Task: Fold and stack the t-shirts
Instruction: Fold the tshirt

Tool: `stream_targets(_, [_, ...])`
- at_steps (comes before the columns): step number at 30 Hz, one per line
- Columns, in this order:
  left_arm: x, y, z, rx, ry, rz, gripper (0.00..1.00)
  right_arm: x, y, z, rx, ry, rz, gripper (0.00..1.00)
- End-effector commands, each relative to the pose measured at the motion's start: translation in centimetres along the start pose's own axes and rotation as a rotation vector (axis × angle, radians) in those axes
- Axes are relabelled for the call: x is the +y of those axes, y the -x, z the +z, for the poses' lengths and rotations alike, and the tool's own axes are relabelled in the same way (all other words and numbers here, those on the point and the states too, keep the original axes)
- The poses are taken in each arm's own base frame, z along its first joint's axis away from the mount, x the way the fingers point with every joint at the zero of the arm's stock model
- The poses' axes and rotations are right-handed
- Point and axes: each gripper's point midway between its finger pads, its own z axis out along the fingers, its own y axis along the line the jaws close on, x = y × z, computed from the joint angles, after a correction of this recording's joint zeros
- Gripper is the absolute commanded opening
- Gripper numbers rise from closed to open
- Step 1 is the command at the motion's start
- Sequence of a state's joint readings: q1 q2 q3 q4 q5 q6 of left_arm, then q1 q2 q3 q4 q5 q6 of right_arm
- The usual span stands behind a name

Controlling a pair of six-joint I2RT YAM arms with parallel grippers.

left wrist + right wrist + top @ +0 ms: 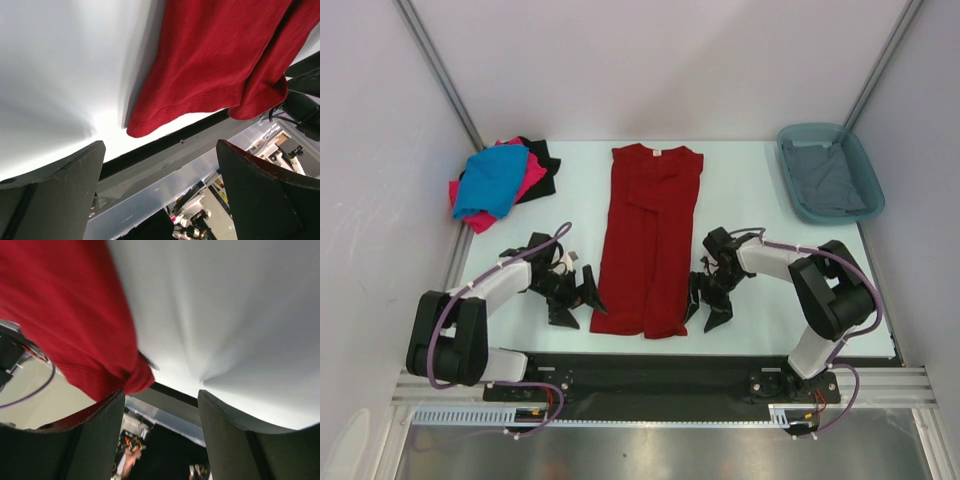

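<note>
1. Left gripper (pixel 578 308): jaws wide apart, holding nothing, just left of the dark red t-shirt (pixel 650 240) at its hem corner.
2. Right gripper (pixel 705 316): jaws apart, nothing between them; the opposite hem corner lies just beside one finger.
3. The shirt lies flat on the table (pixel 750 200), between both grippers.

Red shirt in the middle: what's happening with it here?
The dark red t-shirt lies mid-table, sides folded in. The left pincer and right pincer sit open at its near hem corners, neither gripping. The blue shirt, pink shirt and black shirt lie heaped back left; a grey shirt is in the teal tub.
</note>
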State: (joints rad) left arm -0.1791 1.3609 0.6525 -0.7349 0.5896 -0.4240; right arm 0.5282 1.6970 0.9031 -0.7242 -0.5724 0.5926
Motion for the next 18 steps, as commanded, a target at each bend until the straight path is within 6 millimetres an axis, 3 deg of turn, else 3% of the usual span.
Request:
stream_targets(1, [0.0,-1.3,0.2,0.058,-0.020,0.017,1.00,0.3,-1.8,0.9,0.080,0.039,-0.024,0.66])
stream_targets(4, [0.5,-1.5,0.5,0.075,-0.003,0.010,1.00,0.9,-1.7,1.4,0.092,0.073,-0.039,0.66])
stream_targets(9, [-0.3,-0.1,0.2,0.039,-0.012,0.031,1.00,2.4,-0.4,2.1,0.065,0.106,-0.093,0.66])
stream_targets(18, [-0.9,1.3,0.5,0.005,-0.027,0.019,1.00,3.3,0.9,2.8,0.048,0.132,-0.096,0.66])
